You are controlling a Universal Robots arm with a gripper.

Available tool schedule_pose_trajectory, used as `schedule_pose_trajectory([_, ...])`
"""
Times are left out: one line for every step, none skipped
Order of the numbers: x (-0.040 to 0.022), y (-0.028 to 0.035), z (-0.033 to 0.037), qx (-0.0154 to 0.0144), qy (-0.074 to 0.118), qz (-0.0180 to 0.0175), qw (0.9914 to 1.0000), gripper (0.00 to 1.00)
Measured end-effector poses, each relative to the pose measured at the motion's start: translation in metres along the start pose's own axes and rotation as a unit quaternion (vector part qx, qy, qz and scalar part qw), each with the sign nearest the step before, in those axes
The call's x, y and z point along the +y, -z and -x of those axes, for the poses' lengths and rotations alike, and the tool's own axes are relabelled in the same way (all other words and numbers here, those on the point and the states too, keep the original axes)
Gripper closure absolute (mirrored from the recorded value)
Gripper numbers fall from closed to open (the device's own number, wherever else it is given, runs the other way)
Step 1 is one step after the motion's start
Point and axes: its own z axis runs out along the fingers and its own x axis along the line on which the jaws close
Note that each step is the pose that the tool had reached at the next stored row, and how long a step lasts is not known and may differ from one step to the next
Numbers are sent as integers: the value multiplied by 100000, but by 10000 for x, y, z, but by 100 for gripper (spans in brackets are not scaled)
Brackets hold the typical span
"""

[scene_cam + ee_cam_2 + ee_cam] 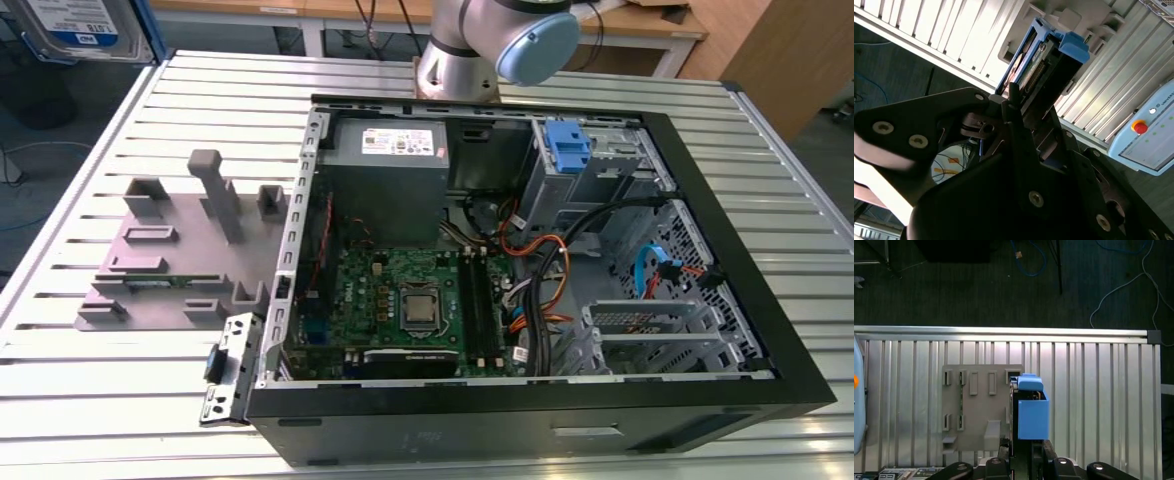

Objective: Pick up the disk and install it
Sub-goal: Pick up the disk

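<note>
Your arm (pixel 458 50), top centre in the exterior view, is silver with a pale-blue joint cap (pixel 537 45), your end effector (pixel 1021 107) black plates with silver screws (pixel 1036 199).

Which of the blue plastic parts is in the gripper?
The blue-railed disk, clamped in the gripper; the other, a blue clip, stands in the case.

I've got the disk (pixel 1032 412) clamped in the gripper (pixel 1023 449), over the table (pixel 1094 405). Grey fixture (pixel 979 415) at disk's 9 o'clock, cables (pixel 1124 290) at 12.

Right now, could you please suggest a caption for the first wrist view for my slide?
Gripper holds the disk over the grey fixture on the slatted table.
</note>
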Motion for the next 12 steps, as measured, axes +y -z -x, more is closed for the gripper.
schedule_pose_trajectory([2, 54, 3, 0, -1, 3, 100000, 65])
schedule_pose_trajectory([3, 107, 6, 2, -1, 7, 100000, 65])
schedule_pose_trajectory([3, 107, 6, 2, -2, 7, 100000, 65])
schedule_pose_trajectory([3, 107, 6, 0, -1, 4, 100000, 65])
schedule_pose_trajectory([3, 108, 6, 1, -1, 3, 100000, 65])
schedule_pose_trajectory([3, 108, 6, 0, -2, 1, 100000, 65])
schedule_pose_trajectory([3, 109, 6, 1, 0, 6, 100000, 65])
schedule_pose_trajectory([3, 109, 6, 0, -1, 2, 100000, 65])
schedule_pose_trajectory([3, 110, 6, 1, 1, 5, 100000, 65])
schedule_pose_trajectory([3, 110, 6, 1, -1, 5, 100000, 65])
schedule_pose_trajectory([3, 110, 6, 0, 0, 4, 100000, 65])
schedule_pose_trajectory([2, 110, 6, -2, -3, 2, 100000, 65])
